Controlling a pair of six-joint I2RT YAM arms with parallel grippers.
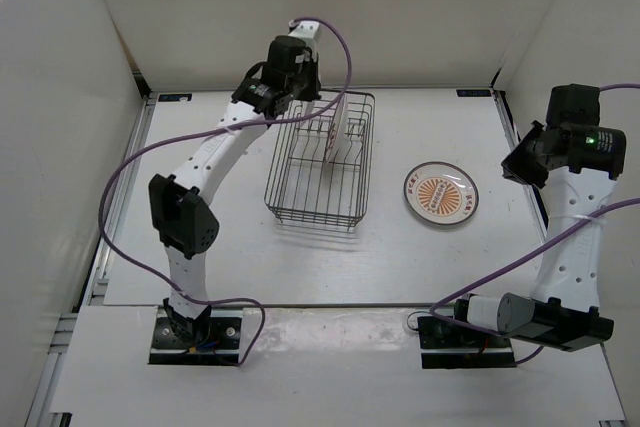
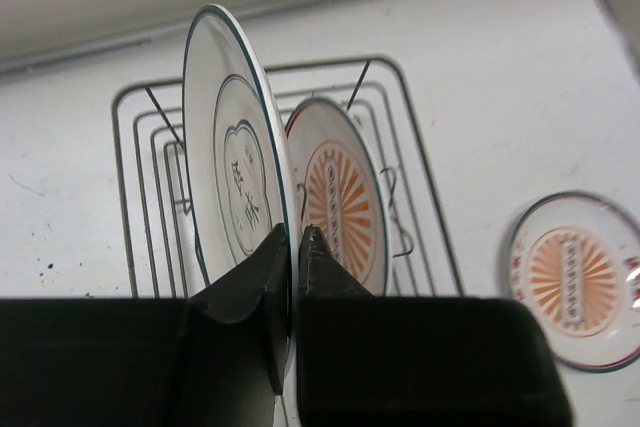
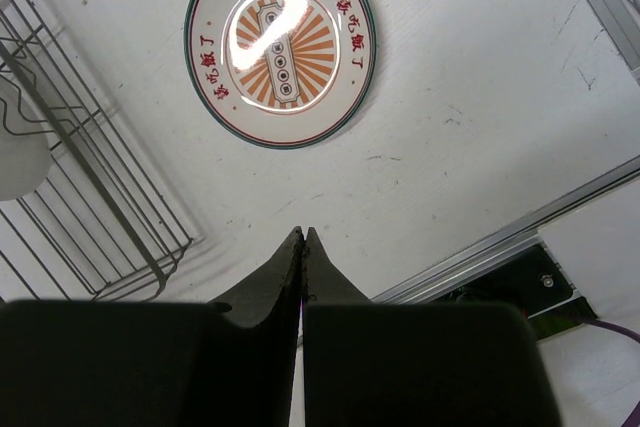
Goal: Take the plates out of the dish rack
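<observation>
Rack [image 1: 313, 217]: on the table [image 1: 400, 257], left of centre, nearer the far edge.

Left gripper [image 2: 293, 237]: over the rack's far end, jaws pinched onto the near rim of the ringed plate [image 2: 235, 177], which stands upright on edge. Cannot tell whether that plate is clear of its slot.

Second plate [image 2: 345, 202]: orange centre, upright in the rack just beside the ringed plate.

Third plate [image 1: 441, 193]: orange centre, flat on the table between the rack and the right edge.

Right gripper [image 3: 303, 235]: by the right edge above the table, fingertips together, holding nothing.
</observation>
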